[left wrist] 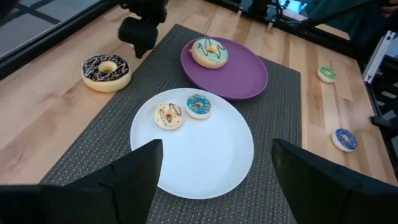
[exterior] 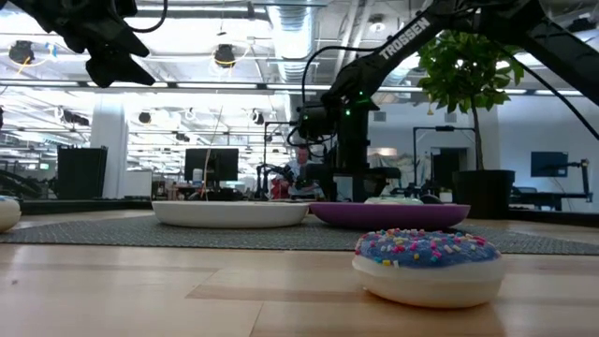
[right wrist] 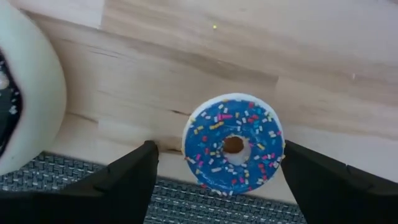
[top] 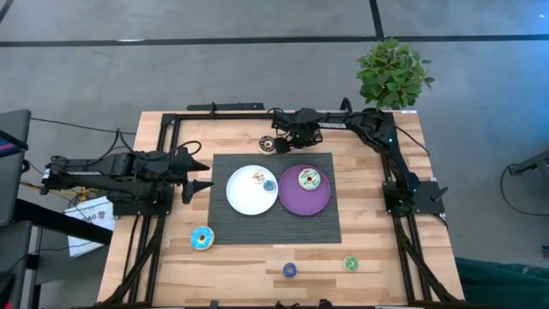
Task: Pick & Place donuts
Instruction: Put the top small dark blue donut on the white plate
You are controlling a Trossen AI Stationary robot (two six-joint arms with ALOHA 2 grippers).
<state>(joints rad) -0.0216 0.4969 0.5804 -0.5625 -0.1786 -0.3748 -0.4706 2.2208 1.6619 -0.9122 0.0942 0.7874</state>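
Starting at the left of the high view, the left gripper [top: 204,176] waits by the left edge of the dark mat [top: 317,230]. Its fingers are spread wide and hold nothing. Below it, in the lower left, a big blue donut [top: 202,238] lies on the bare wood.

In the middle, the white plate [top: 243,199] has two little donuts [top: 257,178] on it. The purple plate [top: 300,200] touches it on the right and has one donut [top: 309,178].

Just above the mat's top edge lies a brown donut [top: 268,144]. Right next to it the right gripper [top: 287,140] hangs with its fingers spread. Its own camera shows a blue sprinkle donut [right wrist: 234,144] sitting on the wood between those two fingers, not pinched yet.

Along the bottom a small blue donut [top: 290,269] and a green donut [top: 351,263] wait too.

I think the step now is picking up the blue sprinkle donut. Next the right gripper should go down, squeeze it gently, lift it, and carry it to a plate.
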